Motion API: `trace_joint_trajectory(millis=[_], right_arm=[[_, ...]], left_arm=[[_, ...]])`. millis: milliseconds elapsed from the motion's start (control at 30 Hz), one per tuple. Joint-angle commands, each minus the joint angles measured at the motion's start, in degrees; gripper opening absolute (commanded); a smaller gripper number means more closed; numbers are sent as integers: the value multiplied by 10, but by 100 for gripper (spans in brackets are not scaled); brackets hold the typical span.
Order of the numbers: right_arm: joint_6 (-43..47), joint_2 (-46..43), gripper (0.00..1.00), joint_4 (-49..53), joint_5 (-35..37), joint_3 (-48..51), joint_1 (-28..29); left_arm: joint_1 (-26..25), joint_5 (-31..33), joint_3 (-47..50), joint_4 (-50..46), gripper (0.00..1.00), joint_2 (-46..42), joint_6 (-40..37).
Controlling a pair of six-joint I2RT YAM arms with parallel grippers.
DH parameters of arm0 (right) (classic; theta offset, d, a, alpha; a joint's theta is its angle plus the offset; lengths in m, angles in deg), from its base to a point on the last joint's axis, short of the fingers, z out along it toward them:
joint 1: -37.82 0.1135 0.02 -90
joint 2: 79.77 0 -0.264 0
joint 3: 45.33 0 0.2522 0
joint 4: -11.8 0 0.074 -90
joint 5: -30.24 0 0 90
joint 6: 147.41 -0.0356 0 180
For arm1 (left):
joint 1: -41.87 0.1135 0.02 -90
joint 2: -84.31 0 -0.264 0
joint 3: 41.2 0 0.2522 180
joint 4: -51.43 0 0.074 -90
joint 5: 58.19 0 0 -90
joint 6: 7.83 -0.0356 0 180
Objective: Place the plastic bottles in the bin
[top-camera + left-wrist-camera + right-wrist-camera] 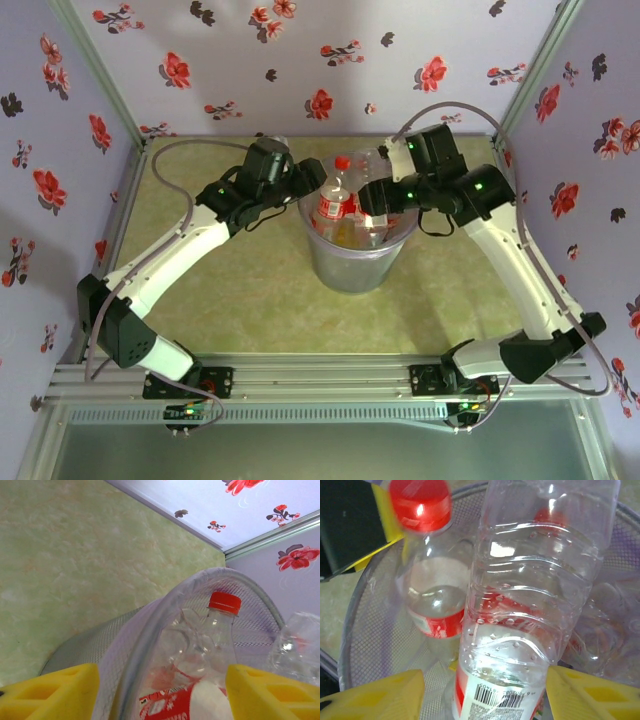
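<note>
I'm reading this as the closing stretch of the job. Both arms are reaching over the bin [352,272], which is standing mid-counter, and several plastic bottles are sitting inside it.

My left hand [305,182] is hovering at the bin's left rim. In its wrist view the left hand [162,682] is spread wide and pinching nothing, with the bin's rim [150,625] running between the two fingers. The red-capped bottle [220,630] is standing beyond it, inside the bin. From above, that red-capped bottle [335,200] is poking up past the rim.

My right hand [372,200] is hanging over the bin's mouth. In its wrist view the right hand [485,692] is spread too. The barcode bottle [520,605] is lying between the fingers, with a gap showing on one side. I'm judging that one let go and dropping among the others, neck or base first I cannot tell. The red-capped bottle [432,595] is blurring beside it, against the bin's mesh wall [370,605].

The counter [250,300] I'm able to see is carrying no stray bottles, though the arms are hiding some of it. What is left, I'm guessing, is pulling both hands back and checking those hidden patches.
</note>
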Motion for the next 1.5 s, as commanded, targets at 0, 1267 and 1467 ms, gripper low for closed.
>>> trace_joint_trajectory(millis=[0,1267,1467], right_arm=[[1,-9,62,16,2,-3,10],[-46,-113,73,-173,129,204,-298],[-57,-99,99,-319,206,351,-301]], left_arm=[[-4,10,-19,4,68,8,2],[145,128,76,-72,94,-188,-149],[232,189,226,-58,100,-288,-298]])
